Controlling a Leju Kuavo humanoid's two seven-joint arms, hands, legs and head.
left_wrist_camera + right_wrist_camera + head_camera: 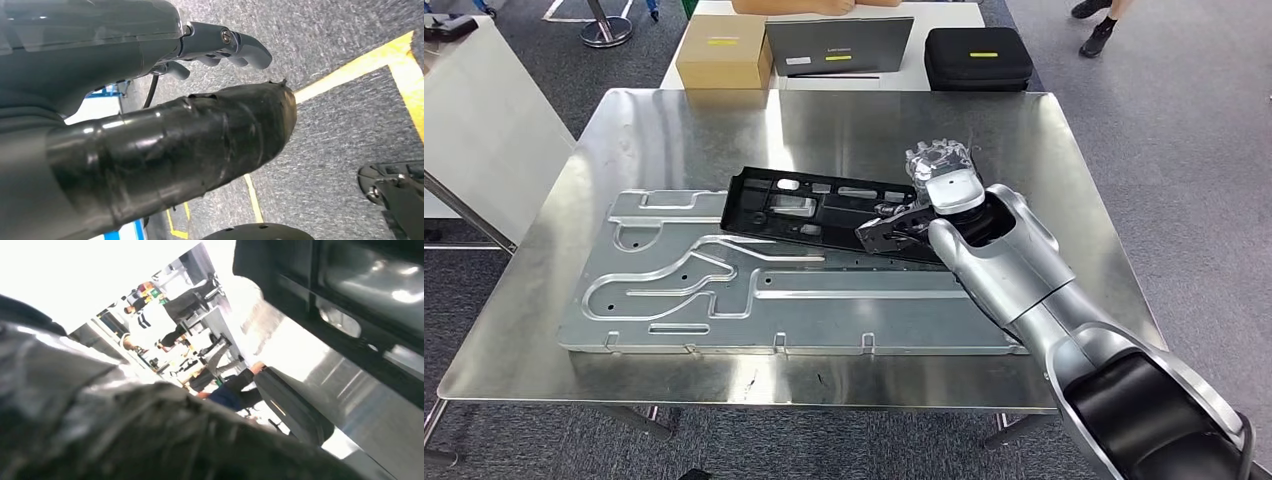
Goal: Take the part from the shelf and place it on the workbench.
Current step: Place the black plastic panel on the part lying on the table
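Even, bright overhead light fills the head view, which is sharp throughout; the steel worktop point(824, 120) throws back broad soft glare and dim reflections of the things behind it, and the shadows on it are faint. In the left wrist view the carpet floor point(345, 65) is crisp and evenly lit, while the near left hand point(150, 150) is dark, glossy and slightly soft. The right wrist view is heavily overexposed, white across one side, with the close right hand point(125, 440) blurred and streaked.
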